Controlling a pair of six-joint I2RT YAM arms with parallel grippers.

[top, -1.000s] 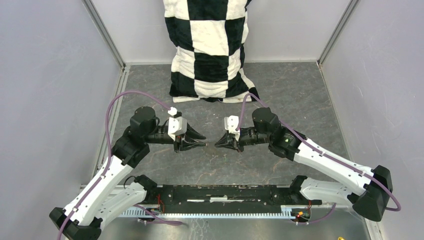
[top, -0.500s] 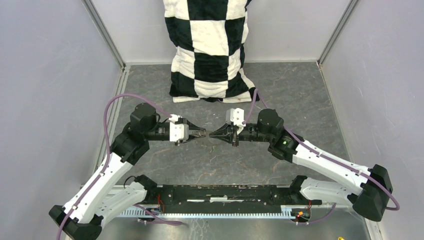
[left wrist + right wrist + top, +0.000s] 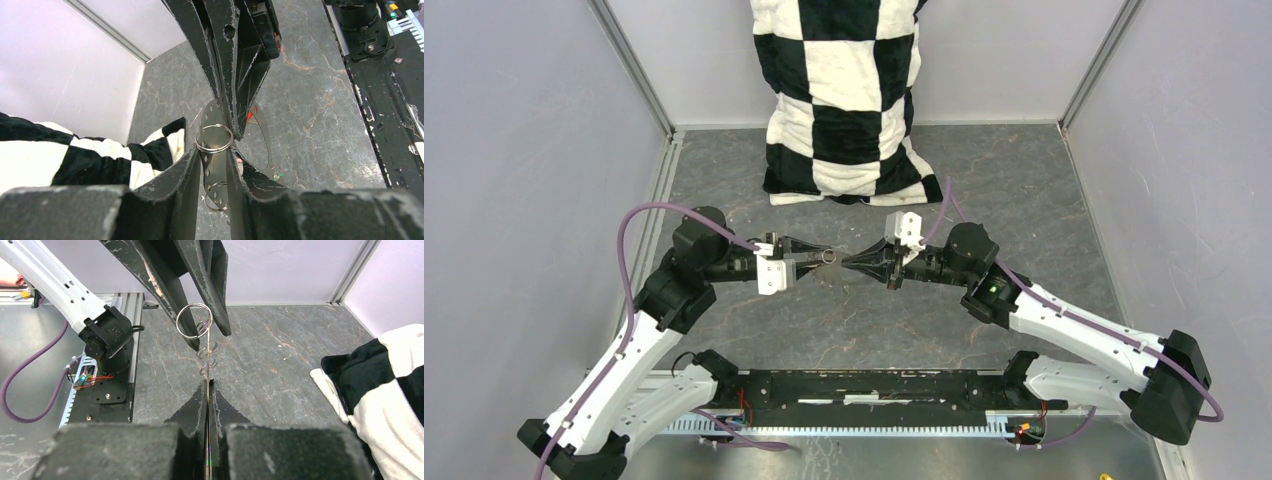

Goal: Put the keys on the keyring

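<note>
Left gripper (image 3: 212, 155): I am holding it partly closed, with its fingers (image 3: 187, 170) standing apart on either side of the keyring (image 3: 216, 117).
Right gripper (image 3: 207, 386): I am clamping it fully shut, and the keyring's thin edge is running straight up out of the closed tips.
Meeting point: my two grippers are facing each other tip to tip, in the air above the middle of the table (image 3: 1024, 200).
Keyring, what shows: between my left fingers it is reading as a thin flat silvery piece dotted with small holes. A curved edge is sweeping off to one side of it.
Small ring (image 3: 197, 142): a round wire ring is sitting right at my left fingertips and lying across the flat piece. From the right wrist it is standing between the two left fingers.
More links: further small wire loops are hanging along the flat piece, between the round ring and my right fingertips.
Left grip, detail: I cannot tell whether my left fingers are bearing on anything yet, be it the flat piece's edges or the round ring itself.
Colour specks: a red speck (image 3: 248, 116) is showing beside my right fingers, and a green speck (image 3: 275, 176) lower down. They may be the key heads, but they are too small to say.
Cloth (image 3: 844, 100): a black-and-white checkered cloth is draping at the far side of the table, well apart from both grippers.
</note>
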